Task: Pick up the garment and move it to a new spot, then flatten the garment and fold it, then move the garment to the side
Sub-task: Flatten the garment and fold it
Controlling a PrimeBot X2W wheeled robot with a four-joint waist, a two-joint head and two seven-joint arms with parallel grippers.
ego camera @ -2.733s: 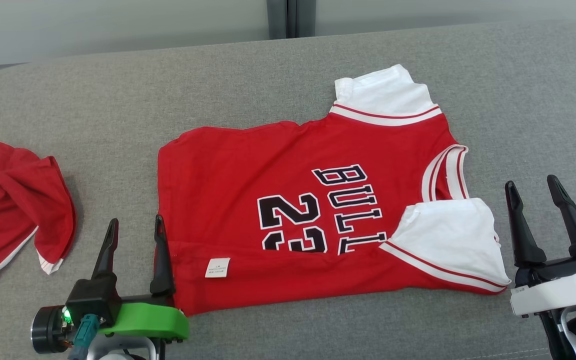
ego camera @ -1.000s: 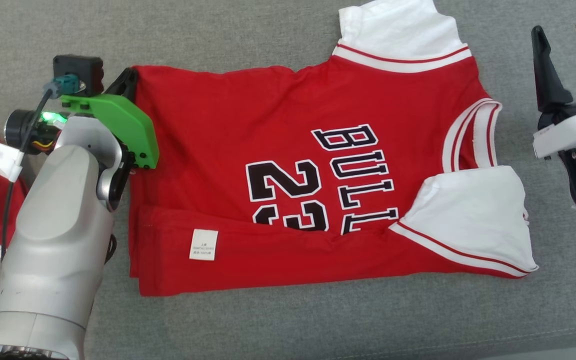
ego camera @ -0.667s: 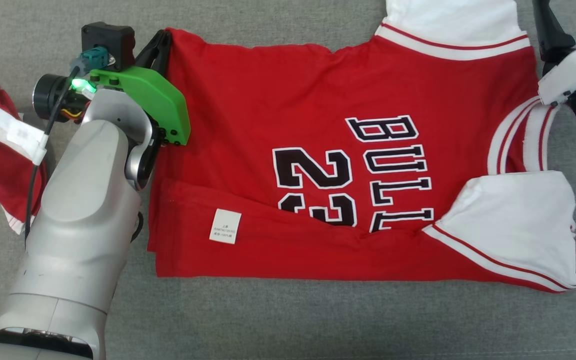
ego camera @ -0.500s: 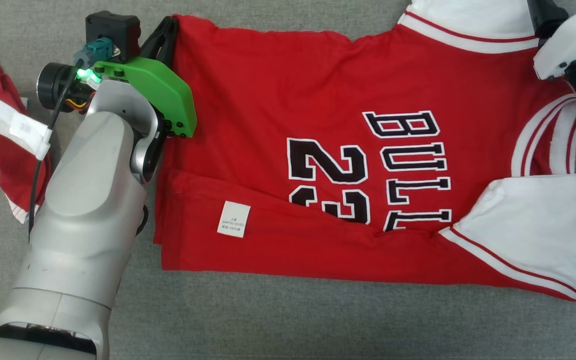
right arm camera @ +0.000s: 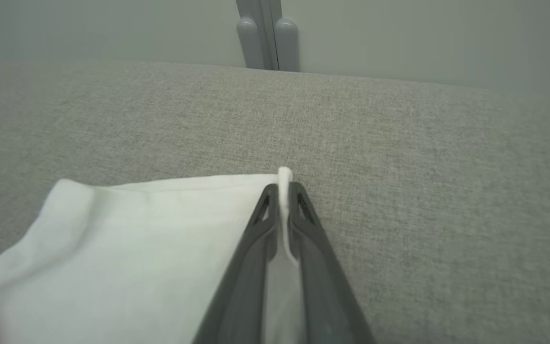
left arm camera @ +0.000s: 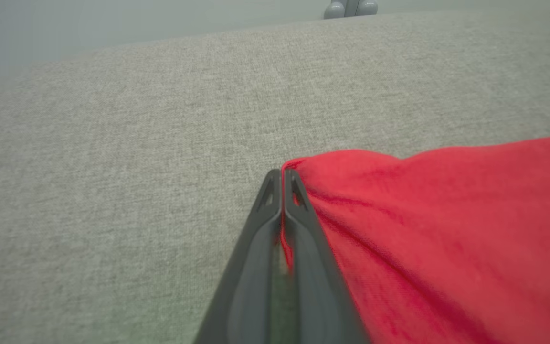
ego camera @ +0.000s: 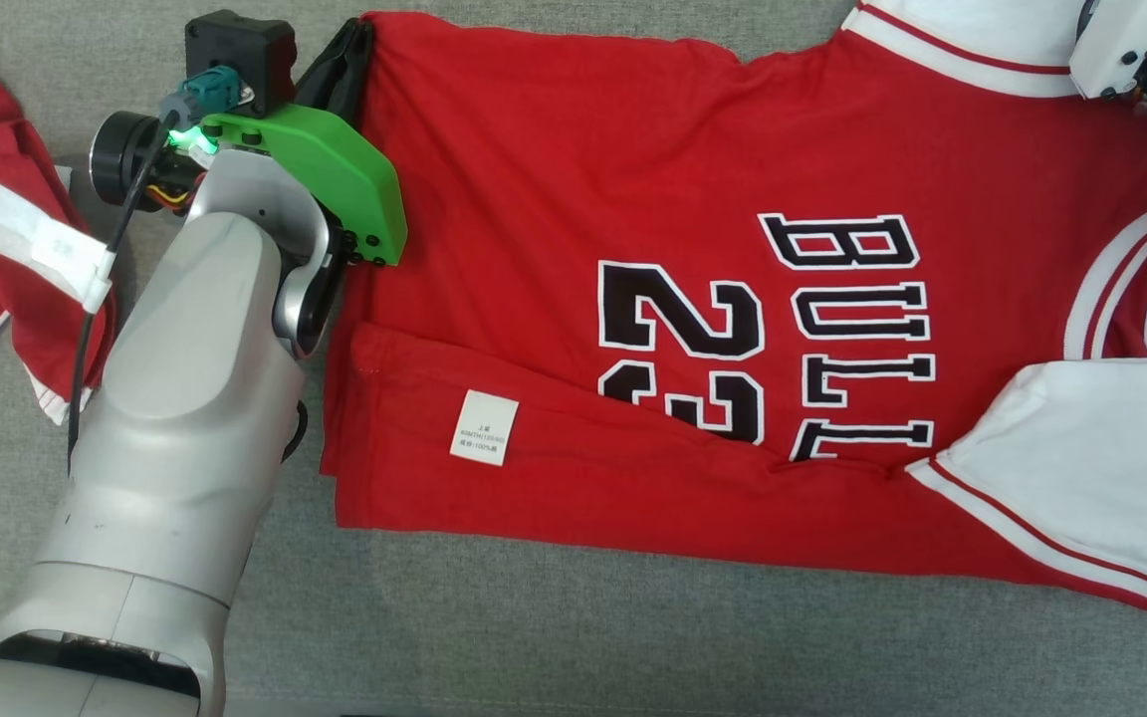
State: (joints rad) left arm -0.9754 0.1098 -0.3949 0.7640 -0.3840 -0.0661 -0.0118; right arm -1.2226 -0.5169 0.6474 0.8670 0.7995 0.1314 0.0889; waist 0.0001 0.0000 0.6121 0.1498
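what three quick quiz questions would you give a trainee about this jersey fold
1. True or false: the left gripper is shut on a red corner of the jersey.
2. What is pinched in the right gripper? A the white sleeve; B a red corner; C nothing.
3. Fill in: the black number printed on the jersey is __.
Key: 1 true; 2 A; 3 23.
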